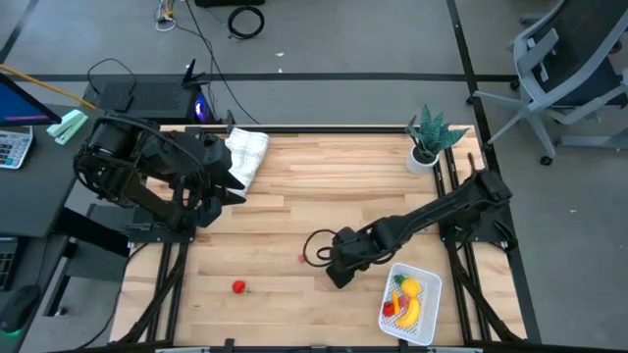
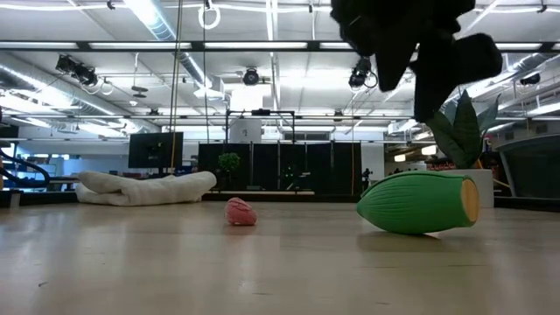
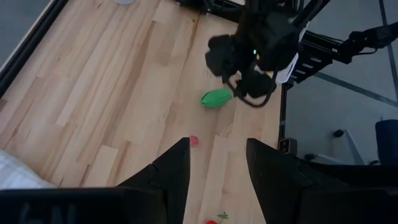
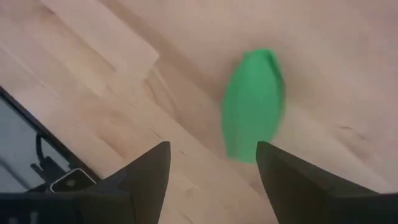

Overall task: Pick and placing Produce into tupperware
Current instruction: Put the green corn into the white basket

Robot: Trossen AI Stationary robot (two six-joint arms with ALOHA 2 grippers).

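The green oblong piece (image 4: 254, 106) lies on its side on the wooden table, also seen in the low view (image 2: 420, 203) and the left wrist view (image 3: 216, 98). My right gripper (image 4: 211, 155) hovers open just above it, fingers pointing down, and hides it in the high view (image 1: 337, 272). The white tupperware basket (image 1: 429, 327) sits near the table's near right corner with the yellow banana (image 1: 411, 311), a yellow pepper (image 1: 409, 286) and red pieces inside. My left gripper (image 3: 217, 167) waits open at the far left (image 1: 234, 182).
A red piece (image 1: 238, 286) and a tiny red piece (image 1: 302, 258) lie loose on the table left of the right gripper. A white checked cloth (image 1: 247, 155) lies at the far left edge. A potted spiky plant (image 1: 432, 137) stands at the far right corner.
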